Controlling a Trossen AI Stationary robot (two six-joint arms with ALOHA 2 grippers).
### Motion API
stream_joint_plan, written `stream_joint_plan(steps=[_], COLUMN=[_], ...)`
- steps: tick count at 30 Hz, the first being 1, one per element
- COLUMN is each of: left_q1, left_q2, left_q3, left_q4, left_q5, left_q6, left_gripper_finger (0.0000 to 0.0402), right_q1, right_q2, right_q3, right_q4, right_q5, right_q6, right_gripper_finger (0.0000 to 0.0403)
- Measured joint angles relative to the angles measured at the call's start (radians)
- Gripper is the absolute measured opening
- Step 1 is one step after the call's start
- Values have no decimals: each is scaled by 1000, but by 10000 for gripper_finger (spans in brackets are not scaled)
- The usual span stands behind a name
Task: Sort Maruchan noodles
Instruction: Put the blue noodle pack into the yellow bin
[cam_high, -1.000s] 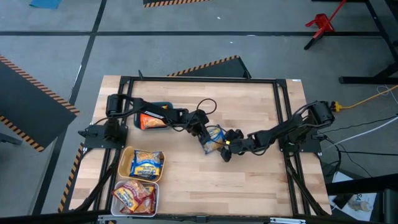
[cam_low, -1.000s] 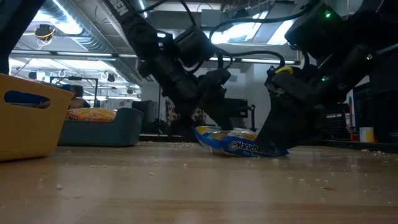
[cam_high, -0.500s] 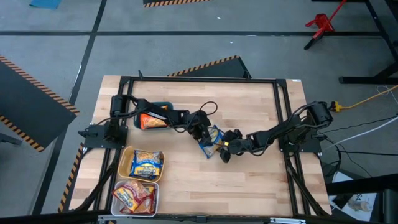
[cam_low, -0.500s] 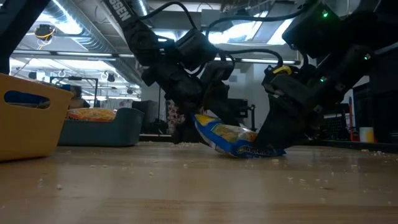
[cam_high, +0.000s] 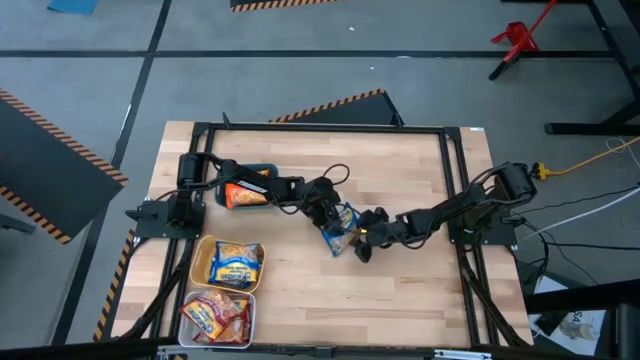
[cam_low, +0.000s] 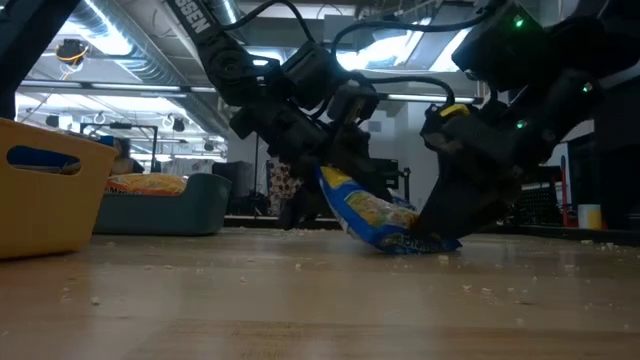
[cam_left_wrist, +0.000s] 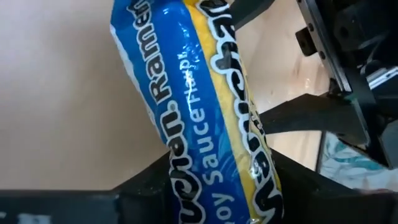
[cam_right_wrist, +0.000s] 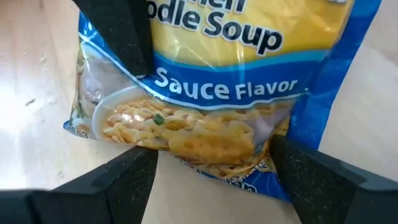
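A blue Maruchan packet (cam_high: 343, 228) with yellow print sits tilted at the table's middle. Its upper end is in my shut left gripper (cam_high: 328, 213), which reaches in from the table's left. Its lower end (cam_low: 418, 241) rests on the wood. My right gripper (cam_right_wrist: 214, 168) is open, low at that lower end, with one finger on either side of the packet (cam_right_wrist: 211, 112). The other packets lie in trays along the left side: orange (cam_high: 243, 194) in the teal one, blue (cam_high: 236, 266) in the yellow one, red (cam_high: 212, 316) in the white one. My left gripper (cam_left_wrist: 217, 186) pinches the blue packet's upper end (cam_low: 336, 183) between its two fingers, coming in slanting from above and from the table's left. The packet (cam_left_wrist: 205, 106) runs down from the fingers at a tilt, its lower end on the table. My right gripper: whether its fingers (cam_right_wrist: 314, 177) touch the packet, I cannot tell.
The teal tray (cam_high: 262, 170), yellow tray (cam_high: 199, 262) and white tray (cam_high: 250, 318) stand along the table's left side. In the low view the yellow tray (cam_low: 40, 190) and teal tray (cam_low: 165, 212) show at left. Crumbs dot the bare wood toward the near and right edges.
My left gripper has risen, taking the blue packet's end with it. The packet lay almost flat a second ago; it now stands steeply tilted, with its lower end kept on the table at my right gripper.
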Motion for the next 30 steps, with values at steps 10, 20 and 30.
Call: stream_joint_plan(steps=[10,20,30], left_q1=[-1,-10,-4], left_q2=[0,-36,-190], left_q3=[0,1,0], left_q4=[11,69,-68], left_q5=[123,351,433], left_q6=[-12,-30,14], left_gripper_finger=[157,156,156], right_q1=[1,46,205], right_q2=[-104,-114,-114], right_q3=[-3,0,-1], right_q4=[-100,-172,-154], right_q5=[-238,-272,-233], right_q6=[-24,-17,32], right_gripper_finger=[317,317,317])
